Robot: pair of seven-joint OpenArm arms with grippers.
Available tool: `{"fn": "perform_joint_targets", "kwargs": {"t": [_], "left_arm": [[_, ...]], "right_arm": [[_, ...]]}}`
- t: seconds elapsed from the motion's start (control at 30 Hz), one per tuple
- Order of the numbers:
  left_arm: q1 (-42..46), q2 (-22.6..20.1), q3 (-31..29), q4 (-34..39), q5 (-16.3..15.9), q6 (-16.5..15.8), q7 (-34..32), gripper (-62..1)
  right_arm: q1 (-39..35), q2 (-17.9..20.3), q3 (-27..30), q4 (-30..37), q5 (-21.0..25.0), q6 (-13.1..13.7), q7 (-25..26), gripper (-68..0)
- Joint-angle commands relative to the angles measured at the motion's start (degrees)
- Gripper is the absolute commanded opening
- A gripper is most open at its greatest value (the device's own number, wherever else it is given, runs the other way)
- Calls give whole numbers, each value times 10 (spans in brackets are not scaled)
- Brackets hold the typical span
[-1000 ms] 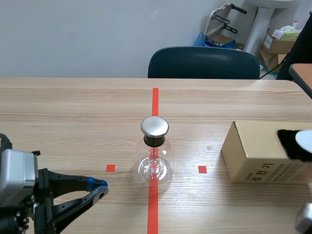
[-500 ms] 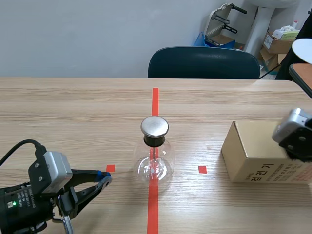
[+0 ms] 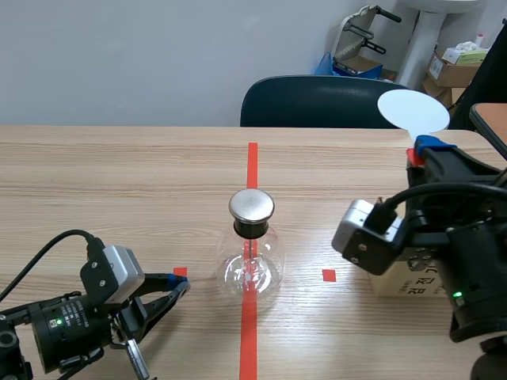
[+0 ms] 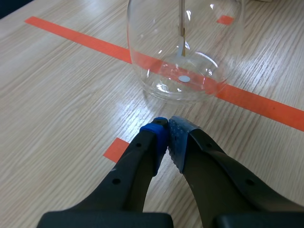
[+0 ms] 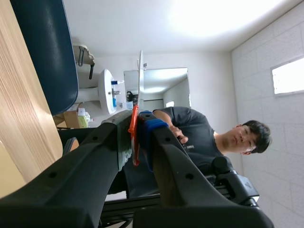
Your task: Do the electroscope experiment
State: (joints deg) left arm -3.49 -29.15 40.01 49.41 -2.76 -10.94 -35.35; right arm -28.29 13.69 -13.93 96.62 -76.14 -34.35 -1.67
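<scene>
i see electroscope flask (image 3: 251,261) standing on centre tape line, metal cap (image 3: 251,206) on top. left gripper (image 4: 167,136) low over table, just beside flask, not touching; fingers pressed together on nothing. right gripper (image 3: 424,149) raised beside cardboard box (image 3: 388,283), pinching white disc (image 3: 413,110) by red handle (image 5: 134,128); disc stands above fingertips.

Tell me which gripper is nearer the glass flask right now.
Left. The left gripper is shut, low, just short of the glass flask; the right gripper is raised well off to the flask's right, holding a white disc.
</scene>
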Motion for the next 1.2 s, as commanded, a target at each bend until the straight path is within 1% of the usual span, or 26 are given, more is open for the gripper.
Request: {"fn": "perform_joint_targets", "kwargs": {"t": [0.0, 0.07, 0.2, 0.27, 0.33, 0.43, 0.53, 0.7, 0.83, 0.9, 1.0, 1.03, 1.07, 1.17], "left_arm": [[-6, 9, 0, 2, -3, -1, -8, -578], [-9, 17, 0, -9, -3, 0, -9, -578], [-13, 33, 0, -28, -2, 12, -10, -578], [-13, 41, 0, -35, 14, 17, -10, -578], [-13, 49, 0, -44, 24, 27, -10, -578], [-13, 55, -1, -52, 24, 27, -10, -578], [-13, 54, -1, -52, 24, 27, -10, -578], [-13, 54, -3, -52, 24, 29, -10, -578], [-13, 55, -3, -52, 24, 29, -10, -578], [-13, 54, -3, -52, 24, 29, -10, -578], [-13, 54, -3, -52, 24, 29, -10, -578], [-13, 54, -3, -52, 24, 29, -10, -578], [-13, 54, -3, -52, 24, 29, -10, -578], [-13, 54, -3, -52, 23, 29, -10, -578]], "right_arm": [[5, 3, -9, 1, -7, -17, -17, -660], [7, 1, -29, 0, -28, -27, -38, -660], [7, -9, -57, -7, -62, -27, -70, -660], [8, -16, -66, -16, -76, -29, -80, -660], [9, -22, -72, -29, -76, -36, -87, -660], [9, -30, -76, -51, -76, -41, -94, -660], [9, -38, -76, -73, -76, -67, -98, -660], [17, -39, -76, -108, -76, -73, -108, -660], [37, -39, -76, -142, -76, -81, -110, -660], [46, -39, -76, -155, -76, -81, -107, -660], [53, -39, -76, -162, -76, -89, -91, -660], [55, -39, -76, -162, -76, -100, -85, -660], [55, -39, -76, -162, -76, -105, -78, -660], [56, -39, -76, -162, -76, -105, -60, -660]]}}
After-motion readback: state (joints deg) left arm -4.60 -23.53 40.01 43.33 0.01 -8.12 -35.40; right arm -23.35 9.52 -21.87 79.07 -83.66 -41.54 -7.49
